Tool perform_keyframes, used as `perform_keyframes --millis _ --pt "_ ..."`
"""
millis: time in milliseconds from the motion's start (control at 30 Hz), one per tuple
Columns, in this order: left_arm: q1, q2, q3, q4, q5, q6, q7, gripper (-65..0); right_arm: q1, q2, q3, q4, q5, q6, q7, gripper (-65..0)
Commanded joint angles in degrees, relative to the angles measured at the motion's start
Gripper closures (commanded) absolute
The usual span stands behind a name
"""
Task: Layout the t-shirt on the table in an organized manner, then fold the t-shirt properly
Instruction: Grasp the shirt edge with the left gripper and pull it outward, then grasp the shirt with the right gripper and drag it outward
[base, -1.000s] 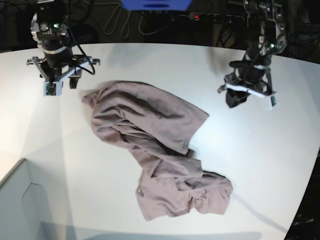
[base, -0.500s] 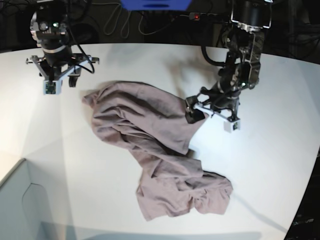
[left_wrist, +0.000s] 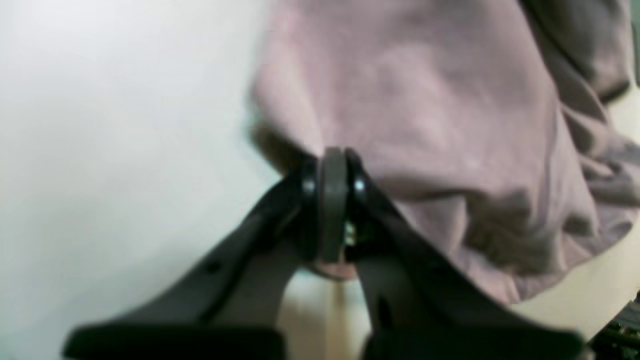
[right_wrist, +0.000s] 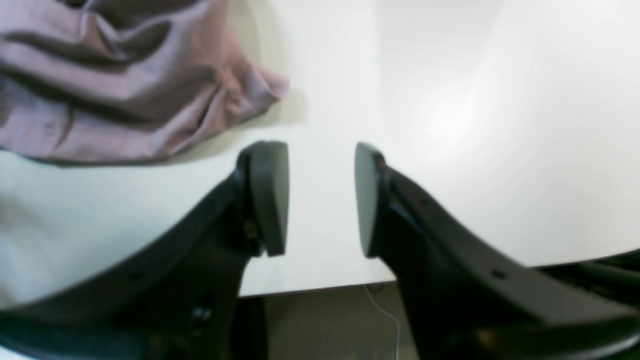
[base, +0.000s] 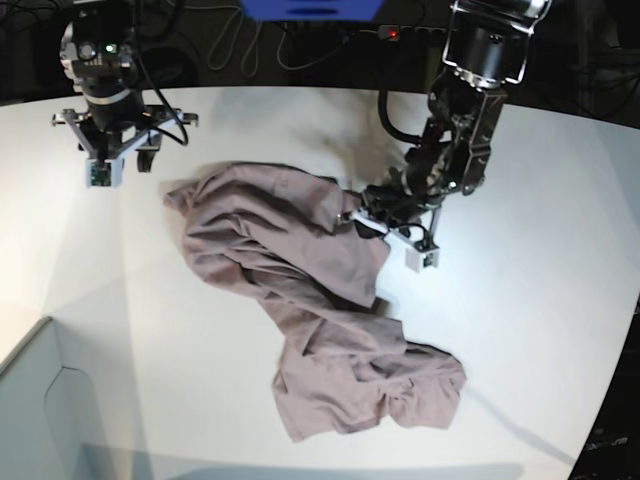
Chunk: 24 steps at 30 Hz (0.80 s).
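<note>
1. The shirt (base: 300, 300) lies crumpled in the middle of the white desk (base: 540, 300).
2. A pale box corner (base: 45, 420) sits at the near left edge. Cables (base: 240, 40) hang behind the desk.
3. The left claw (base: 362, 217) is pressed together, pinching the shirt's edge.
4. The right claw (right_wrist: 320, 200) is spread, holds nothing, and hovers near a shirt corner.
5. A second ago the left claw was near the shirt. Now it has reached the cloth and moved the edge a little.
</note>
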Motion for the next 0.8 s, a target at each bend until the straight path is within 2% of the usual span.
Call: perform_keyframes --millis 0,67,267,467,667,767 --pt "0.61 -0.16 -0.11 2.06 0.34 0.69 1.12 -1.4 0.04 0.29 0.2 0.9 -0.41 0.21 1.12 -22.2" --pt "3.51 -0.25 -1.69 7.25 0.34 0.69 1.12 0.0 0.31 0.29 0.2 0.9 -0.41 0.21 1.12 -22.2" --pt "16.87 0.02 -12.5 26.59 0.43 0.86 1.21 -0.1 1.71 0.29 0.11 0.99 -0.49 0.21 1.12 -22.2" --pt "28.83 1.77 -19.71 39.07 0.34 0.6 1.12 -0.1 3.47 0.03 -0.15 1.08 -0.49 0.21 1.12 -22.2" --pt "33.05 6.78 -28.06 41.36 0.34 0.51 1.12 -0.1 5.32 0.29 -6.31 1.08 -0.49 0.21 1.12 -22.6" --pt "33.14 7.49 -29.3 39.77 0.34 0.51 1.12 -0.1 6.9 0.29 -10.09 1.08 -0.49 0.21 1.12 -22.7"
